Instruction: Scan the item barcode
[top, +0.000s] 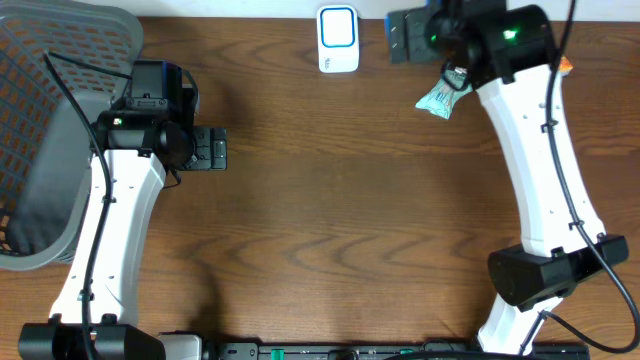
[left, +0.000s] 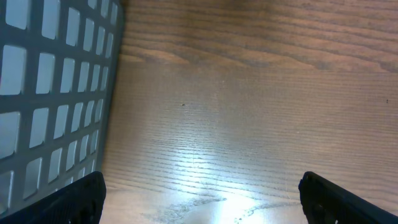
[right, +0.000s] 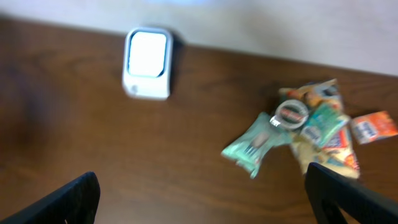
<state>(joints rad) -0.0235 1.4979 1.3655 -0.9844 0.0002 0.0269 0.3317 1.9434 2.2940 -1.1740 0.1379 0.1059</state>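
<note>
The right end effector (right: 208, 205) is open, its two dark fingers (right: 62, 202) spread wide with nothing between them. It hangs above the far part of the bench (top: 340, 220), clear of the wood. In the overhead view it (top: 398, 38) sits just right of the white scanner (top: 338, 38), which has a blue-rimmed window and stands at the far edge.

To the right of this end effector lies a mint-green packet (right: 255, 144), the nearest item of a small pile of packets (right: 323, 134) that is partly hidden under the arm from overhead. An orange packet (right: 373, 127) lies at the pile's right side. The wrist picture is blurred, so no barcode can be made out.

The left end effector (left: 199, 205) is also open and empty, hovering over bare wood on the left side of the bench. Just to its left is the grey mesh basket (left: 50, 93), well apart from the scanner and the packets.
</note>
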